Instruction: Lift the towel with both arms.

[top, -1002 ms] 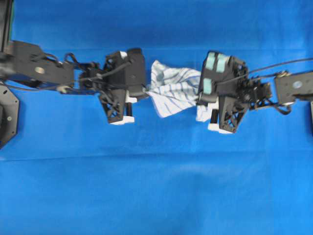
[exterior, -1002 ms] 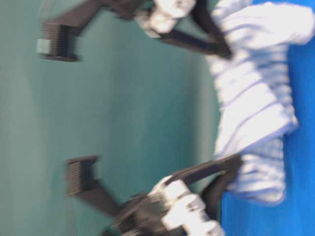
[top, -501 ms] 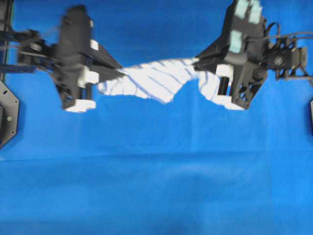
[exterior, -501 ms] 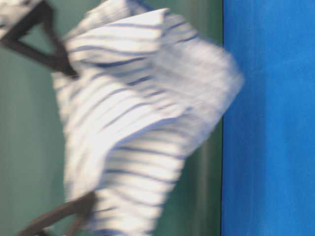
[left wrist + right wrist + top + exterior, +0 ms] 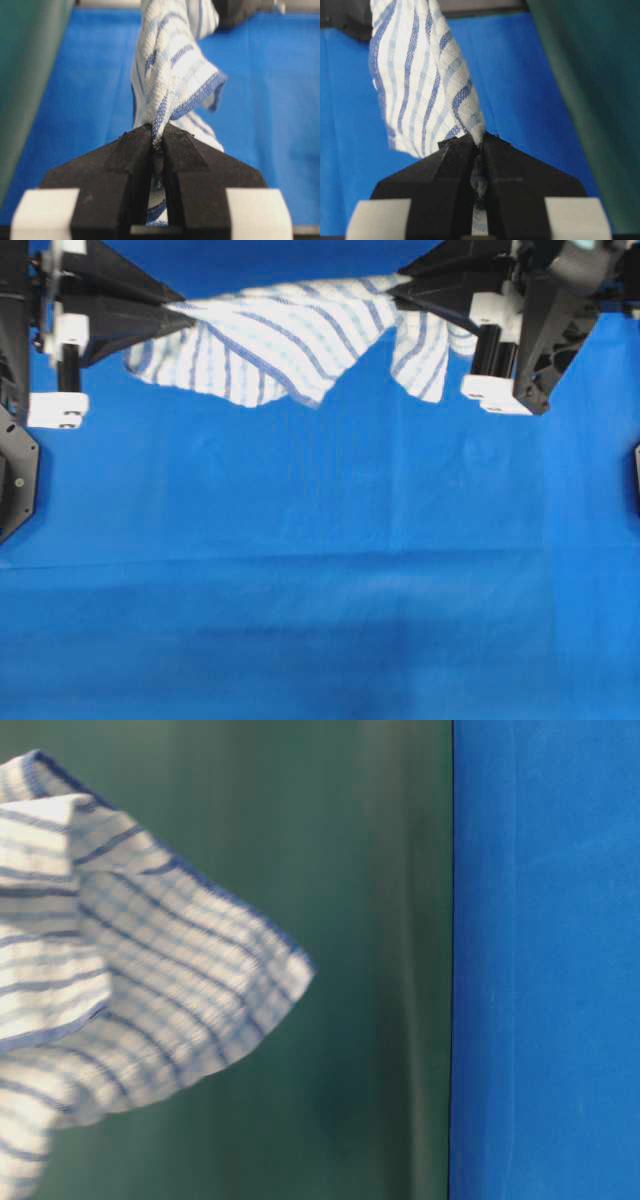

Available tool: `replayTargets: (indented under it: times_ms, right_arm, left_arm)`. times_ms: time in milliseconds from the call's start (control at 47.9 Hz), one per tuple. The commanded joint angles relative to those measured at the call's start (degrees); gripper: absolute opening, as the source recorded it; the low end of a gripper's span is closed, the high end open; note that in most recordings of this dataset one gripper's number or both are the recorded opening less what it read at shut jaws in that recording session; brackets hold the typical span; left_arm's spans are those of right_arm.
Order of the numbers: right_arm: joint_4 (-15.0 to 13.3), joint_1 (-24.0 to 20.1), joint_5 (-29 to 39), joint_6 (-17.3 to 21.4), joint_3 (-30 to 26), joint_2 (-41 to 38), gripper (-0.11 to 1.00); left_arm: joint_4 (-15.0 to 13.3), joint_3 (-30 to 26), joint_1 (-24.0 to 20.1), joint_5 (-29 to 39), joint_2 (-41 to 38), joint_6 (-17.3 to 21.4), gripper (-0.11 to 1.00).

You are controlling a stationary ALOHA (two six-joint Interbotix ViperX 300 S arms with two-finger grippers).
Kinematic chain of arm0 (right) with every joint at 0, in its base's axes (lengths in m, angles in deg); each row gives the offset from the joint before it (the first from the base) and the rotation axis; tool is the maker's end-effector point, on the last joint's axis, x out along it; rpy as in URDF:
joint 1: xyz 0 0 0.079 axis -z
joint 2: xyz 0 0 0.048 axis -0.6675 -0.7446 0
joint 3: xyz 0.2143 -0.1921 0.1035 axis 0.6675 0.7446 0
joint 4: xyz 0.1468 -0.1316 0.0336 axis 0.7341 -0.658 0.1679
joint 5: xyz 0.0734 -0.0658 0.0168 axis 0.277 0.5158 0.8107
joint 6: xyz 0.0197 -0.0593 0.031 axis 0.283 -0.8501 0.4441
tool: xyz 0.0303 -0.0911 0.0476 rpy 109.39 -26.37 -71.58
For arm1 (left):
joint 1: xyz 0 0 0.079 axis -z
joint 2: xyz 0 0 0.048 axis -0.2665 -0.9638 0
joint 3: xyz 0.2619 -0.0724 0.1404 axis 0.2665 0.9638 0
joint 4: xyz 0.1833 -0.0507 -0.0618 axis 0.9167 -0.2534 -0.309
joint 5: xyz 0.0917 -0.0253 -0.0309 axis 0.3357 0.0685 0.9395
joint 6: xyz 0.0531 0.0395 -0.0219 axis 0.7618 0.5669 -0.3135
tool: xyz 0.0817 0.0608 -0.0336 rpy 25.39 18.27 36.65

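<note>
- The left gripper point(image 5: 157, 142) is clamped on a bunched corner of the towel point(image 5: 172, 70); its jaws meet on the cloth with a strip of stripes showing in the slit between them.
- The right gripper point(image 5: 479, 145) pinches the opposite corner the same way, the fabric rising straight out from its tips.
- Between the two grippers the towel point(image 5: 275, 330) hangs as a sagging band, its middle drooping below the tips and a loose flap dangling just beside the right one.
- Half a second ago the grippers sat closer together and lower in the overhead view; now they have spread well apart and risen toward that view's top edge, and the cloth has opened out.
- In the table-level view the towel point(image 5: 120, 970) now floats clear of the blue table cover point(image 5: 545, 960), with dark background between them.
- Judged from this, the lift looks essentially done; what remains is keeping both grips firm.
</note>
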State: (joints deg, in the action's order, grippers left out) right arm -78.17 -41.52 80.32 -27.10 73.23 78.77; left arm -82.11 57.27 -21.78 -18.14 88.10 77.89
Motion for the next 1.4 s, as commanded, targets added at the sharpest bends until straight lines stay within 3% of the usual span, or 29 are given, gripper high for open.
replayTargets:
  times_ms: [0,480,522,731,814,1065,1378]
  right_arm:
    - [-0.1,0.2,0.0,-0.3,-1.3,1.3,0.04]
    - [0.0,0.2,-1.0,-0.9,-1.1,1.3,0.05]
    - [0.0,0.2,-1.0,-0.8,-1.1,1.2,0.08]
    - [-1.2,0.2,-1.0,-1.1,-1.1,1.2,0.65]
    - [-1.9,0.2,-1.0,-1.1,-1.1,1.3,0.66]
    - [-2.2,0.2,-1.7,-0.9,0.6,1.3,0.65]
    - [-2.1,0.5,-8.8,1.9,9.8,1.3,0.64]
  left_arm:
    - [-0.1,-1.6,-0.1,0.4,1.0,0.1,0.03]
    - [0.0,-1.2,-0.1,-0.3,1.9,0.5,0.05]
    - [0.0,-1.2,0.0,-0.3,2.0,0.5,0.11]
    - [0.0,-0.7,-0.1,-1.5,3.1,0.9,0.73]
    - [0.0,-0.5,-0.1,-1.7,3.7,0.9,0.9]
    - [0.2,3.0,-0.6,-4.3,4.2,1.1,0.9]
    - [0.1,13.8,-1.8,-17.2,4.0,5.0,0.9]
